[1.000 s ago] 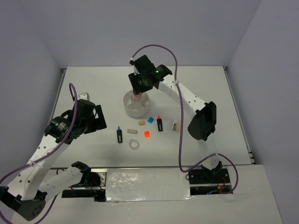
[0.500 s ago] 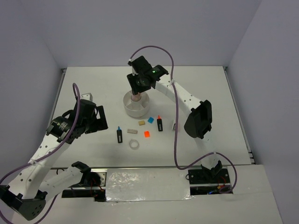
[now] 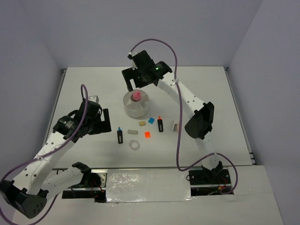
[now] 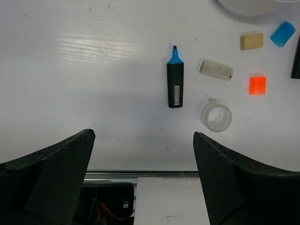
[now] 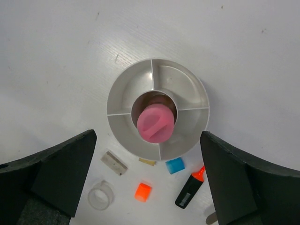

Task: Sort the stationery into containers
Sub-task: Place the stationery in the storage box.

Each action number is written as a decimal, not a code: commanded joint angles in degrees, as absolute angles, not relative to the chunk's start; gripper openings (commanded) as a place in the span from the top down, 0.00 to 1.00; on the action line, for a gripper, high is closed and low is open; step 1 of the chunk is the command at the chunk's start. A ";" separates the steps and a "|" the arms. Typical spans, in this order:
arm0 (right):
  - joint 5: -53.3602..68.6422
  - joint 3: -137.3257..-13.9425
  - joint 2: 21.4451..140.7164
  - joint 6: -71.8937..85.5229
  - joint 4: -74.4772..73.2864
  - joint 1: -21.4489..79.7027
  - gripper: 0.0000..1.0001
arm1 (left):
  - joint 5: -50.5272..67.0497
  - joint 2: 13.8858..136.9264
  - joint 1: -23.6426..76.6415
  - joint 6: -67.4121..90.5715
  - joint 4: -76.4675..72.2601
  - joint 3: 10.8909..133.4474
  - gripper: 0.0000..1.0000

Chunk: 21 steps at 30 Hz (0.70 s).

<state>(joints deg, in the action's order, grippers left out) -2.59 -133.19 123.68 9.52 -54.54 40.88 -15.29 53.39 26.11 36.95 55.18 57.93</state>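
Note:
The white round tub [image 3: 127,107] [image 5: 117,93] holds the pink tube [image 3: 136,95] [image 5: 155,123], upright in its centre well. My right gripper [image 3: 132,84] [image 5: 147,140] hangs open above it, touching nothing. On the table in front of the tub lie a blue-capped marker [image 3: 119,136] [image 4: 175,79], an orange-capped marker [image 3: 160,124] [image 5: 191,187], a clear tape ring [image 3: 135,146] [image 4: 216,115], an orange square [image 3: 147,134] [image 4: 257,85], a blue square [image 3: 151,120] [image 5: 175,165] and a tan eraser [image 3: 142,123] [image 4: 251,41]. My left gripper [image 3: 101,123] [image 4: 143,140] is open and empty, left of the blue-capped marker.
A pale flat eraser [image 3: 132,131] [image 4: 216,69] lies beside the tape ring. Another small pale item [image 3: 176,126] sits close to the right arm's elbow. The table's near edge and metal rail [image 4: 140,174] run just below the left gripper.
The right gripper has opened and lifted back from the tub, leaving the pink tube standing in the centre well. The left arm has shifted slightly right, toward the items.

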 commanded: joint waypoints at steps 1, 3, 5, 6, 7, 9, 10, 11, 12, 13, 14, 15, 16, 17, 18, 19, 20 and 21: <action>-2.81 -137.90 121.82 9.58 -55.10 40.52 0.00 | -12.40 53.88 26.02 34.98 52.21 57.13 0.01; -2.81 -137.64 119.19 10.54 -55.20 39.91 0.00 | -11.52 54.58 25.93 35.24 51.42 56.34 0.01; -4.21 -136.33 115.16 11.42 -55.02 39.64 0.00 | -10.29 55.72 26.10 35.42 50.45 55.02 0.01; -4.65 -133.80 113.66 11.69 -54.67 39.38 0.00 | -9.24 56.16 26.10 35.94 49.32 54.50 0.01; -5.18 -132.03 111.90 12.04 -54.41 39.38 0.00 | -8.53 57.03 26.28 35.95 48.52 53.54 0.01; -5.54 -125.73 107.26 13.09 -53.62 39.38 0.00 | -8.35 58.09 27.33 36.91 47.29 52.48 0.01; -6.06 -123.16 105.66 13.53 -53.53 39.29 0.00 | -8.44 59.05 27.68 37.09 46.15 51.51 0.02; -7.54 -120.70 104.17 14.84 -53.00 39.37 0.00 | -8.18 59.58 28.38 37.26 45.45 50.98 0.02; -7.99 -114.84 100.93 15.29 -52.39 39.37 0.00 | -7.91 60.20 28.82 37.79 44.57 50.45 0.03; -8.69 -111.48 99.16 15.99 -51.69 39.38 0.00 | -7.82 61.34 29.35 38.05 43.17 49.49 0.03; -9.14 -108.49 97.31 17.04 -49.85 39.38 0.00 | -8.00 62.04 30.57 38.32 42.55 49.13 0.03; -8.88 -102.54 93.73 17.49 -48.70 39.38 0.00 | -8.26 62.92 31.37 39.36 42.02 48.78 0.04; -8.88 -99.78 92.04 18.45 -47.82 39.29 0.00 | -8.61 64.76 31.99 39.81 41.14 48.34 0.05; -7.83 -97.49 90.54 18.89 -46.07 39.29 0.02 | -9.40 65.82 33.47 40.16 40.61 48.25 0.06; -7.04 -93.64 89.14 19.24 -45.36 39.37 0.02 | -10.01 66.87 34.18 41.04 40.17 48.16 0.06; -6.34 -92.04 87.03 19.68 -44.83 39.37 0.04 | -10.72 69.23 34.71 41.39 39.64 48.08 0.07; -5.28 -89.76 86.32 19.86 -44.30 39.29 0.05 | -11.94 70.39 35.24 42.01 38.68 48.16 0.09; -5.10 -88.95 85.79 20.04 -44.30 39.37 0.06 | -12.30 72.84 35.33 42.10 37.98 48.34 0.11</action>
<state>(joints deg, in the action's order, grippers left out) -6.39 -92.40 88.18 17.91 -49.04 39.38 -9.76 69.28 34.35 39.66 42.24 48.31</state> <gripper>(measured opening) 0.948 0.906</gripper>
